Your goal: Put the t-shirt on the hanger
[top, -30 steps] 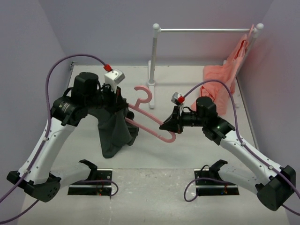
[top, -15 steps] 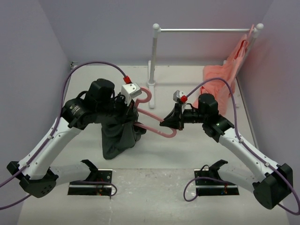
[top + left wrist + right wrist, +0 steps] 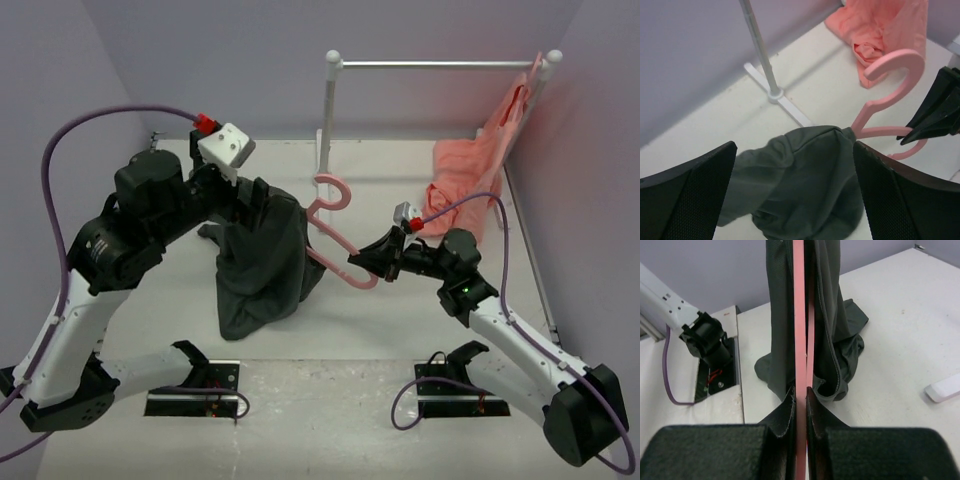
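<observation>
evidently the hanger [image 3: 799,315] ran lengthwise from the right gripper [image 3: 360,262], clenched on its end, into the t-shirt [image 3: 262,270]; the left gripper [image 3: 795,150] hung nearer the t-shirt, jaws spread.

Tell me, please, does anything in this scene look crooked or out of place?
Yes. The t-shirt is bunched on one end of the hanger, which the right tool holds tilted. The other end carries no cloth.
</observation>
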`<state>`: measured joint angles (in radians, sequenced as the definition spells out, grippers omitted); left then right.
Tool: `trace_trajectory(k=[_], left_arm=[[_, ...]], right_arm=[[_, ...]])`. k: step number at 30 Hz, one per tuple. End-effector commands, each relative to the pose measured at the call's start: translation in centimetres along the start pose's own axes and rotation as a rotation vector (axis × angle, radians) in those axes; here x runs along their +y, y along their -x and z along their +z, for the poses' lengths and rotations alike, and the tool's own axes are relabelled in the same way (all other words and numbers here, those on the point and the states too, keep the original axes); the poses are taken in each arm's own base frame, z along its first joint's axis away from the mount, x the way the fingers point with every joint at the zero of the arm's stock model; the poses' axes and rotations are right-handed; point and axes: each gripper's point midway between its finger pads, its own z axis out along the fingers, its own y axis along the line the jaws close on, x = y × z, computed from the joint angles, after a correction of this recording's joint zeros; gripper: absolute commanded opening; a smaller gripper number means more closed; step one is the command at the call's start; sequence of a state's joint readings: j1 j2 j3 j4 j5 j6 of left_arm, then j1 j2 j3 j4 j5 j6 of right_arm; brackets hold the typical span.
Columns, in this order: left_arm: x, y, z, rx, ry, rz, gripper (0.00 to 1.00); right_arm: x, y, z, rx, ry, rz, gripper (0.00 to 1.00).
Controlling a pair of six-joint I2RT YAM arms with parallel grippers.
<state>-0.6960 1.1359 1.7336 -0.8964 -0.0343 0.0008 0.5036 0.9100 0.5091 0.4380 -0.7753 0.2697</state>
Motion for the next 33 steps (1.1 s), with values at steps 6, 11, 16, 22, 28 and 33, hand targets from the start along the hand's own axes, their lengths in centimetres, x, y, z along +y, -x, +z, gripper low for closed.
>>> trace_trajectory(k=[6,11,16,22,28,33], left_arm=[[-5.5,-1.5,1.1,-0.107,-0.424,0.545,1.0],[-8.6,-4.3,0.1,-0.03,-0.639,0.495,0.88],[-8.2,-8.0,-0.6,0.021,-0.602,0.452,0.84],[-7.5,-9.2,-0.6,0.032,-0.548,0.432,0.66],[-8.4,-10.2,-0.2,0.062,-0.607,0.4,0.54],[-9.4,-11.1,0.5,0.109,-0.674,0.362,0.0]], right_arm=[[0.0,0.8,-2.6,0.134,0.198,-0.288,0.0],[-0.9,0.7,-3.2,0.175,0.247,-0.339,0.0],[-0.8,1.6,-3.4,0.154,0.286,-0.448,0.0],[0.7,1.8,-3.8,0.132,0.394,-0.521,0.0],[2.2,3.2,-4.1,0.088,0.455,-0.594,0.0],[2.4,4.5,-4.1,0.083,0.442,-0.631,0.0]])
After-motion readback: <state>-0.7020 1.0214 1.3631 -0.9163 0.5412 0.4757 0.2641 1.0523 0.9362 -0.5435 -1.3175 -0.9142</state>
